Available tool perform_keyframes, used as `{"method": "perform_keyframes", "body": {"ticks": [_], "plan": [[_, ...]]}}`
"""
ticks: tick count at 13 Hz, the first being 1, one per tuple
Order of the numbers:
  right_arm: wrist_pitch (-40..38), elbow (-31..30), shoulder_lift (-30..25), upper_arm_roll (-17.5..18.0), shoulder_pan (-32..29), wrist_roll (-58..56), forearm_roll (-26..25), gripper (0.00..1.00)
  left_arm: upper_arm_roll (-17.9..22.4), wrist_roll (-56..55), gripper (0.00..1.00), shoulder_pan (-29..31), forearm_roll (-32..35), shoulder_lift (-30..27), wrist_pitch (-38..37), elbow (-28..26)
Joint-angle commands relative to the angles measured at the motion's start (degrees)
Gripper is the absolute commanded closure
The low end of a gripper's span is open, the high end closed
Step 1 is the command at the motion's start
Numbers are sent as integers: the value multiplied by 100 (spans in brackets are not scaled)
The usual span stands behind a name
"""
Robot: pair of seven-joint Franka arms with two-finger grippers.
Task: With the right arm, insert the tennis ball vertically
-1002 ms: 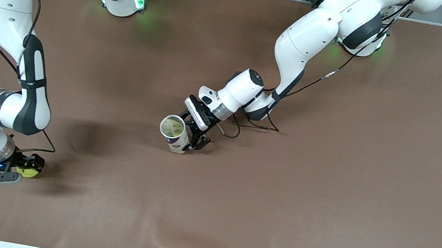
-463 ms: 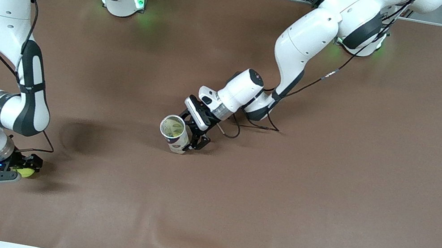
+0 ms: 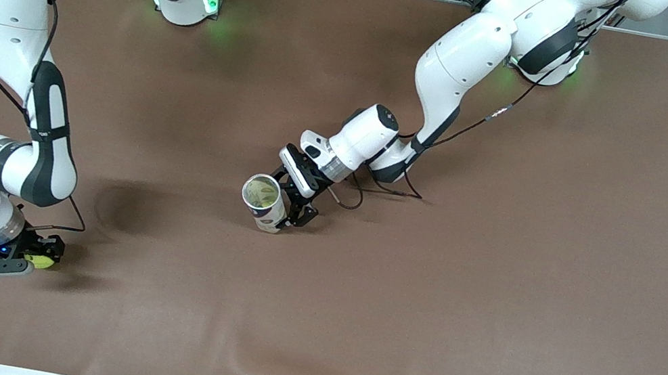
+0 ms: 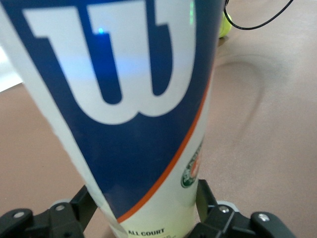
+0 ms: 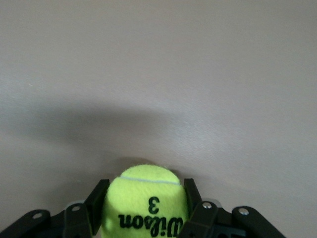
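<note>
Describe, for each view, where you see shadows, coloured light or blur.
Front view: green light glows on the table at both arm bases, and a soft dark shadow lies near the right gripper. Left wrist view: the can fills the frame, slightly blurred, with a small blue reflection on it. Right wrist view: a broad shadow crosses the table above the tennis ball, which looks sharp.

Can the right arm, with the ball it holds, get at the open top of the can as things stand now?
Probably yes. The right gripper is shut on the tennis ball. The can stands upright in the left gripper, which holds it low, and nothing covers its mouth or lies on the table between them.
</note>
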Motion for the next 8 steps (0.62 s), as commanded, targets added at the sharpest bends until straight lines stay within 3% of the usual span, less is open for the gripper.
{"method": "perform_keyframes", "body": {"ticks": [1,5,8], "plan": [[-458,-53,-374,62,227,173,97,38,45,-58,14,-45,-77,30,100,64],[-1958,-35,-1365,62,946,1330,106,38,45,-58,14,-62,-77,30,100,64],[-2586,-35,-1842,53,1614,2666,97,38,45,-58,14,-53,-77,30,100,64]]}}
